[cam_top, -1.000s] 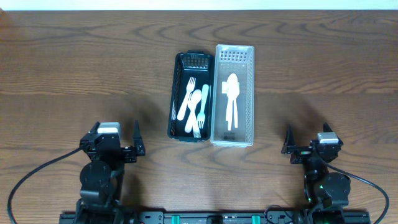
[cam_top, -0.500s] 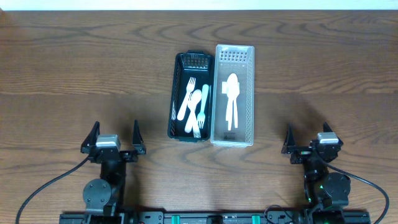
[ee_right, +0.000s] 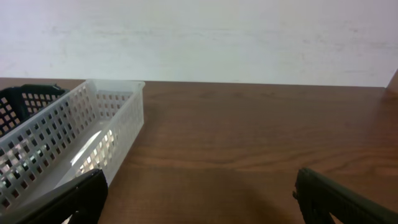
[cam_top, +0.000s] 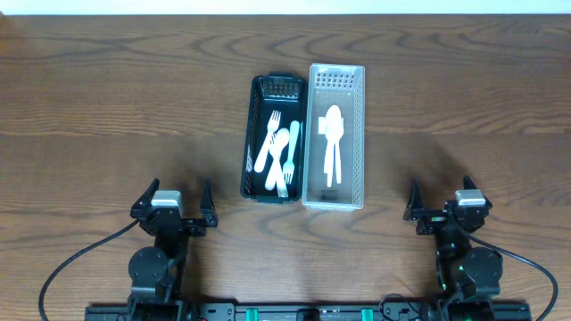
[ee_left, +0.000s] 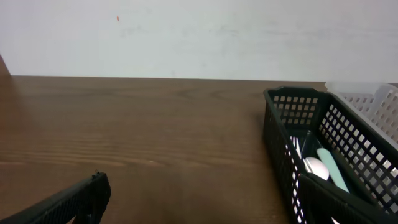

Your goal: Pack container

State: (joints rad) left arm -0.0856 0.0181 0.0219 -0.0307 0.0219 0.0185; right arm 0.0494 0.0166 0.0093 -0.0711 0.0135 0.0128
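Note:
A dark basket (cam_top: 252, 134) stands mid-table with white forks and other plastic cutlery (cam_top: 277, 153) lying in it. Touching its right side is a white basket (cam_top: 359, 134) holding white spoons (cam_top: 333, 143). My left gripper (cam_top: 178, 190) is open near the front edge, left of the dark basket and empty. The right gripper (cam_top: 439, 192) is open at the front right, also empty. In the left wrist view the left gripper (ee_left: 202, 190) faces bare wood, with the dark basket (ee_left: 277, 143) at its right finger. The right gripper (ee_right: 199, 183) has the white basket (ee_right: 81, 134) at its left.
Brown wooden table (cam_top: 107, 98) all around the baskets, with a pale wall behind its far edge. Black cables (cam_top: 53, 259) curve from both grippers outward to the front edge.
My left arm has shifted to the right, toward the dark basket, with its jaws still wide. The right arm and both baskets have not moved.

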